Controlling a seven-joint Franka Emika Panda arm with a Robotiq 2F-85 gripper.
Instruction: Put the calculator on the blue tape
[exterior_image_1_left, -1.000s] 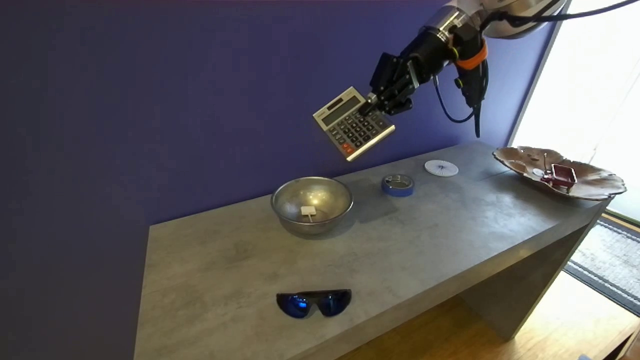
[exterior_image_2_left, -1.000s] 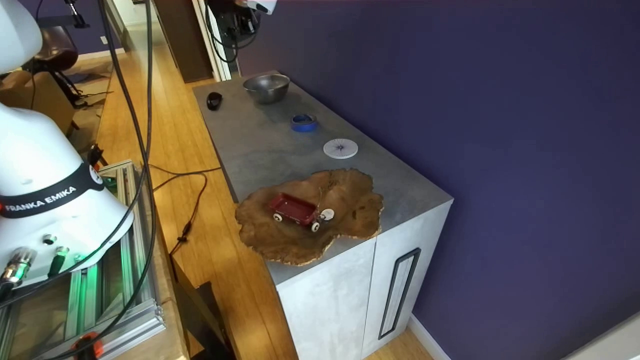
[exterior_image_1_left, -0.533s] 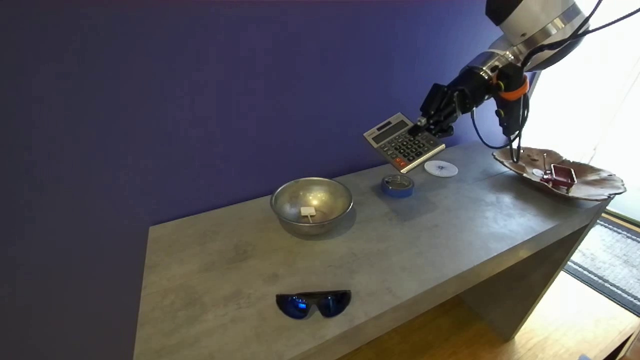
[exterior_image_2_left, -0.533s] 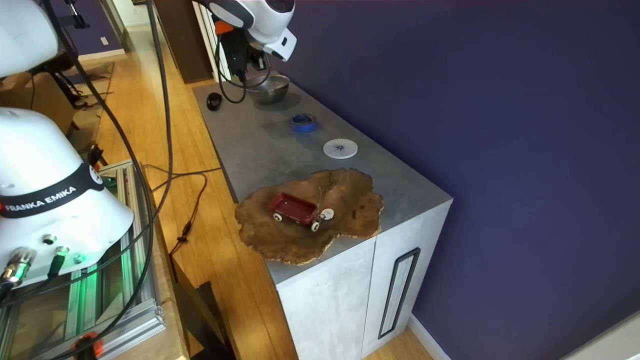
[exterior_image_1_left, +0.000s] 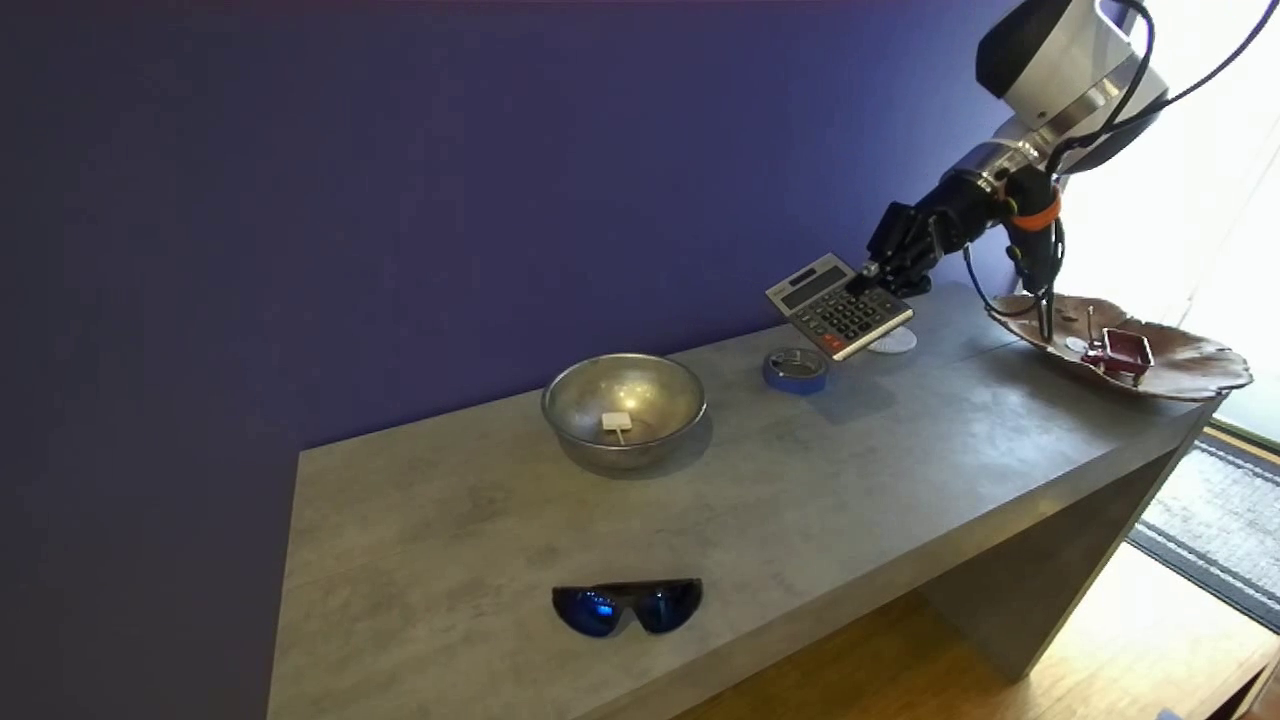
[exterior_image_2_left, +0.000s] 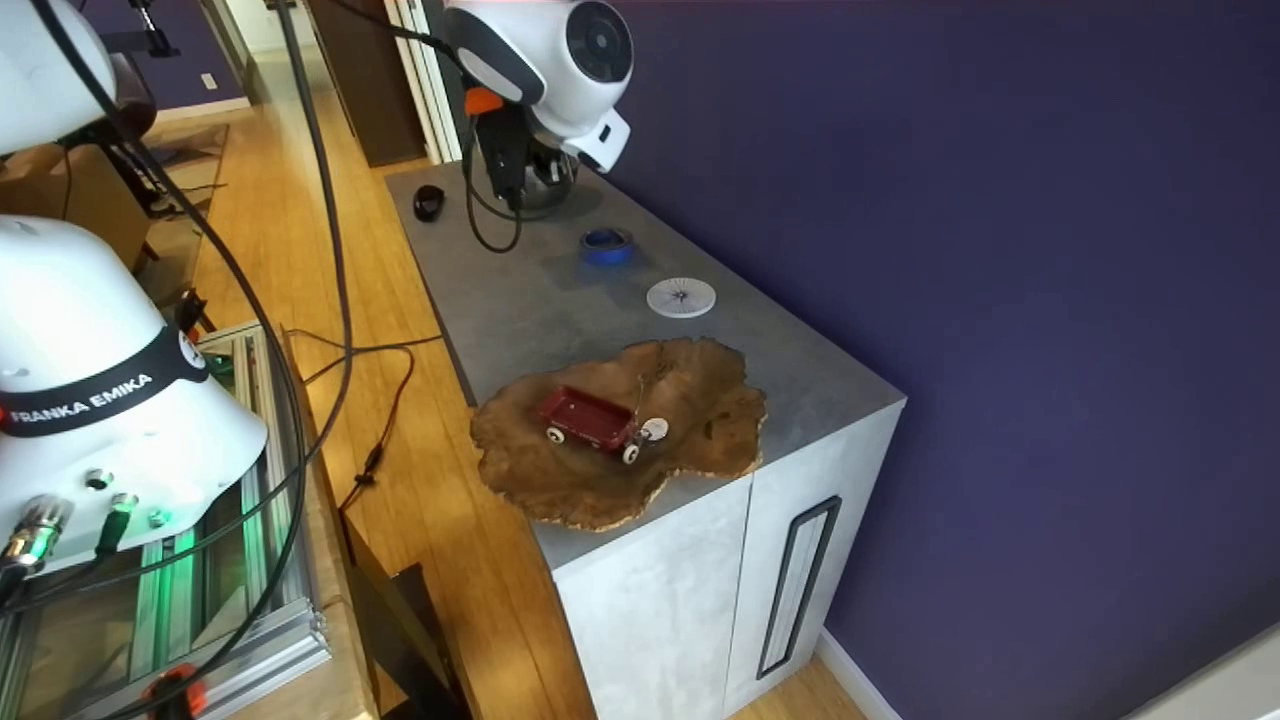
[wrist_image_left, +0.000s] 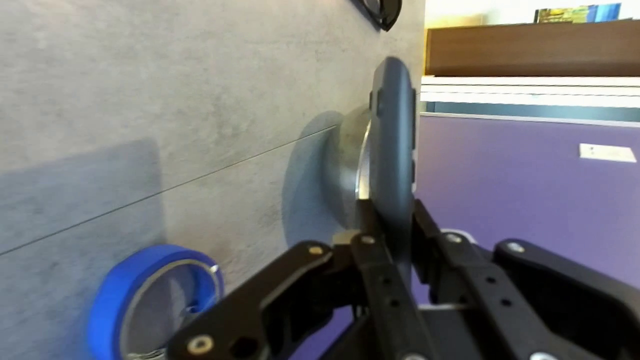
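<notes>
— Where's our calculator (exterior_image_1_left: 842, 308)?

— In the air over the table (exterior_image_1_left: 450, 530), held by the gripper (wrist_image_left: 392, 215). The fingers (wrist_image_left: 381, 280) pinch it from both faces, partway along a long side.

— Which way does it run?

— In an exterior view its long axis slopes from the screen end, upper left in the picture, down to the key end at lower right. It looks tilted rather than level.

— And the tape (exterior_image_1_left: 797, 385)?

— On the table. In an exterior view our calculator shows higher and just to picture right of it, not touching. In the wrist view the tape lies low and to the left of the fingers.

— So we aren't centred.

— We judge not. The coming move turns on that sideways gap: we'd want to shift toward the tape, probably a little nearer the wall (exterior_image_1_left: 500, 200), before going down.

— Any trouble ahead for us?

— The calculator looks larger than the tape, so if we let go off-centre or tilted, it may slide or tip. We should bring its middle over the tape and level it first, then ease the fingers apart.
</notes>
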